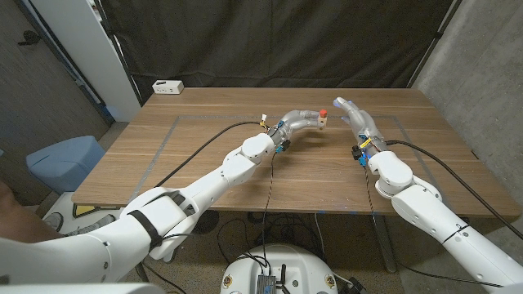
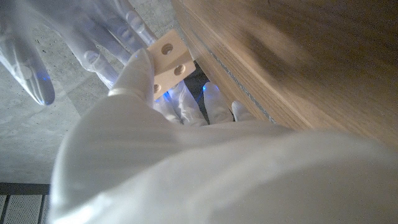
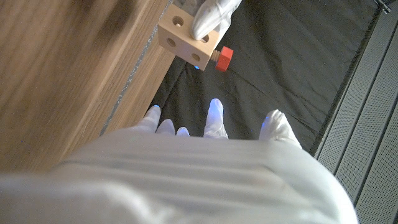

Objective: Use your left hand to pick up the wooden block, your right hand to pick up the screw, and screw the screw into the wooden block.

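While left robot hand (image 1: 304,119) holds block (image 3: 184,38), screw (image 3: 224,58) protrudes.

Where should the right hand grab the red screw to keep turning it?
Probably by its red head, on the end sticking out of the block that the left hand holds up. The right hand, open beside it, should pinch that head from the free side, away from the block.

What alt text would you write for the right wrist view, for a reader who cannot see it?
The left hand holds a wooden block with round holes, and a red-headed screw sticks out of one side. Below, the right hand has its fingers apart, holding nothing, short of the block. The wooden table runs alongside.
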{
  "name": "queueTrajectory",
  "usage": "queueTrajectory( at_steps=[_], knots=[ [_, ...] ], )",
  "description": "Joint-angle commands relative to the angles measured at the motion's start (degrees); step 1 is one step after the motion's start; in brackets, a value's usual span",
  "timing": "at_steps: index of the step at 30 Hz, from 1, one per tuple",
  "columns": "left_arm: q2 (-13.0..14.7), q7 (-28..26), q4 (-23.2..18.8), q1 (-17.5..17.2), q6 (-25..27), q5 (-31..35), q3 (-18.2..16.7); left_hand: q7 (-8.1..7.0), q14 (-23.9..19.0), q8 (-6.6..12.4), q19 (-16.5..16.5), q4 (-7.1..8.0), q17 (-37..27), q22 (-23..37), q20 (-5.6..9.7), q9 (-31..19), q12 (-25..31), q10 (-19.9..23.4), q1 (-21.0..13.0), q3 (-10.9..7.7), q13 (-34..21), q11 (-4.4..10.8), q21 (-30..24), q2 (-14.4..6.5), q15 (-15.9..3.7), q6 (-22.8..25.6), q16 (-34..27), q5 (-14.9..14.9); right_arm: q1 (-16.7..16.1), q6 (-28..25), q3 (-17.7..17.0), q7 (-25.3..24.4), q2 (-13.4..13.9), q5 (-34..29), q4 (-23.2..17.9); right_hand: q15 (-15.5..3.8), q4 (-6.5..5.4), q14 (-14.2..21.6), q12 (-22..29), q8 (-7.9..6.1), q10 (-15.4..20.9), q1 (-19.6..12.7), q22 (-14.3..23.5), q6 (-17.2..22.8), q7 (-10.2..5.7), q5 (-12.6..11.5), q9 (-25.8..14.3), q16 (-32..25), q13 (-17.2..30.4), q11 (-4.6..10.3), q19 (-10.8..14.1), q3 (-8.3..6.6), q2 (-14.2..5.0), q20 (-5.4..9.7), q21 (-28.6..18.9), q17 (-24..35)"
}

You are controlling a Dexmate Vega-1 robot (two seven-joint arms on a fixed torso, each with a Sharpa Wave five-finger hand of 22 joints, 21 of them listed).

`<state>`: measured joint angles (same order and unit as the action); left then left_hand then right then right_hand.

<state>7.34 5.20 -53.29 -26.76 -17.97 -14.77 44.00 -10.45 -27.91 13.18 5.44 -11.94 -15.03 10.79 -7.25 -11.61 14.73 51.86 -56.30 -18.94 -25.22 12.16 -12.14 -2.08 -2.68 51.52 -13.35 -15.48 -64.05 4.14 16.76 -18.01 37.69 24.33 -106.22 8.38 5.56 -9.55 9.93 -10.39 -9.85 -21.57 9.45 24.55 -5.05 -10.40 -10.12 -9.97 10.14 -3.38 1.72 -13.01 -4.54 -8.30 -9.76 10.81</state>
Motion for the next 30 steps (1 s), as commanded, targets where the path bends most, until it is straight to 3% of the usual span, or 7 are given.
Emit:
queueTrajectory(
  at_steps=[1, 10, 30],
  knots=[
    [-0.3, 0.0, 0.8, 0.3, -0.1, 0.1, 0.1, 0.82, -0.6, 0.36, 0.2, 3.03, -0.3, 0.1, -0.36, -0.2, 1.0, 1.2, 3.9, -3.41, -9.0, 0.23, -0.3, -4.7, -3.74, 2.3, -0.2, -0.3, 0.6, 1.4, 1.0, 0.4, -0.7, 0.3, 1.2, -0.14, -0.31, -5.3, -0.1, -0.52, -2.8, 0.6, 0.3, 1.0, -0.23, -0.3, -0.1, -0.3, 0.1, 0.45, -0.6, 0.02, -0.04, -0.15, -0.4, 0.3],
    [-0.3, 0.3, 1.1, 0.5, 0.1, 0.0, 0.1, 0.81, -0.6, 0.34, 0.2, 3.02, -0.3, 0.1, -0.33, -0.3, 1.0, 1.2, 4.0, -3.41, -9.0, 0.22, -0.3, -4.6, -3.68, 2.2, -0.2, -0.3, 0.6, 1.6, 1.5, 0.3, -1.0, 0.4, 1.5, -0.39, -0.31, -5.9, 0.3, -1.04, -3.0, 1.1, 0.3, 3.0, -1.16, -0.4, -0.1, -0.5, 0.1, 1.02, -1.2, 0.04, -0.32, -0.18, -0.5, 0.3],
    [-0.3, 0.1, 1.1, 0.4, 0.3, -0.1, 0.1, 0.87, -0.6, 0.32, 0.2, 3.03, -0.3, 0.1, -0.33, -0.3, 1.0, 1.2, 4.0, -3.43, -9.0, 0.21, -0.3, -4.6, -3.60, 2.3, -0.2, -0.3, 1.8, 1.0, 2.7, 1.9, -0.7, 1.1, 2.4, -0.26, -0.24, -6.0, 0.8, -1.64, -2.1, 1.8, 0.3, 6.5, -0.27, -0.4, -0.1, -0.9, 0.1, 1.26, -1.4, 0.07, -0.64, -0.22, -0.8, 0.3]
  ],
)
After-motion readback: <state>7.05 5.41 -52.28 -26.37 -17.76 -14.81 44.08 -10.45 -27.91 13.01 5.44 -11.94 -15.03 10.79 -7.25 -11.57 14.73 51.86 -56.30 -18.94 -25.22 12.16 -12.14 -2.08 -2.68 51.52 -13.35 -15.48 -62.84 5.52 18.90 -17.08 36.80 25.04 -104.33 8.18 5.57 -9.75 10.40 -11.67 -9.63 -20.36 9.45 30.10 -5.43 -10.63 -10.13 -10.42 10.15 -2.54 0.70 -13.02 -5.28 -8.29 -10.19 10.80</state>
